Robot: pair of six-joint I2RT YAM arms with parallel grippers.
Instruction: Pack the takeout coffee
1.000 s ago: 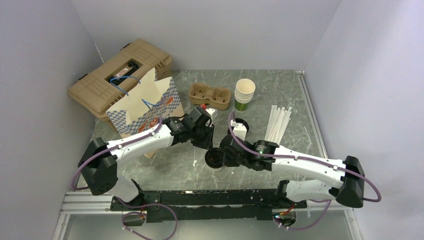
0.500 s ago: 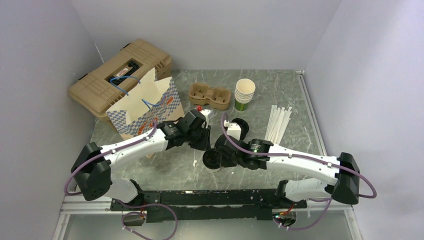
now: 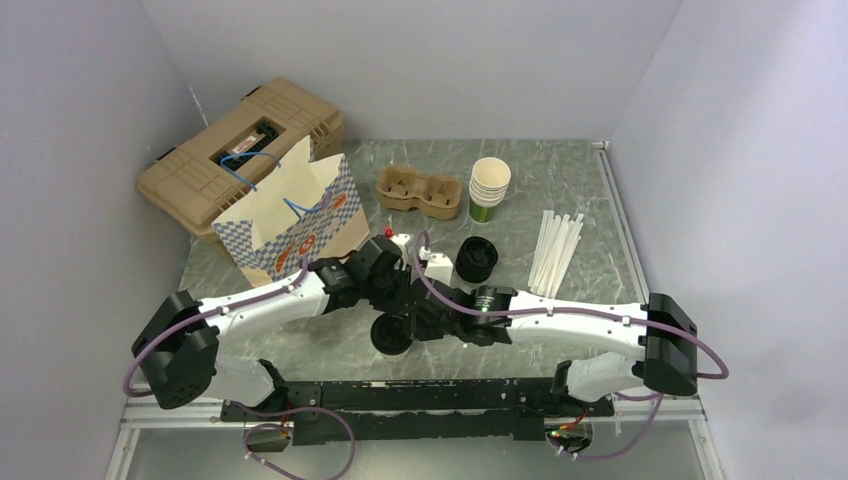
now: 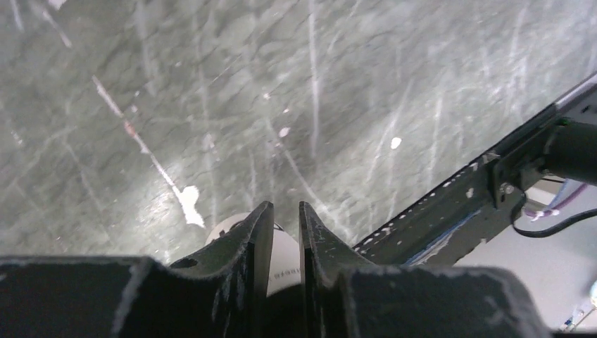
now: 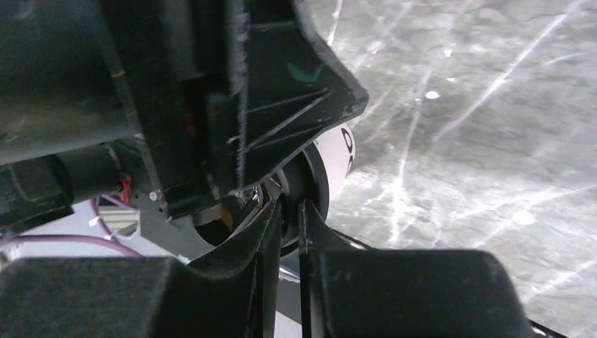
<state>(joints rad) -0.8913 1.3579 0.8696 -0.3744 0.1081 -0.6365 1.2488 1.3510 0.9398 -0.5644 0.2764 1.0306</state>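
My right tool (image 5: 288, 204) is nearly closed, pinching the black lid rim of the coffee cup (image 3: 390, 335) at the middle of the bench's (image 3: 440, 160) near edge. My left tool (image 4: 285, 208) crowds beside it, narrowed to a slit, apparently empty. The paper bag (image 3: 295, 215) stands toward the far-left corner, my left arm's side.
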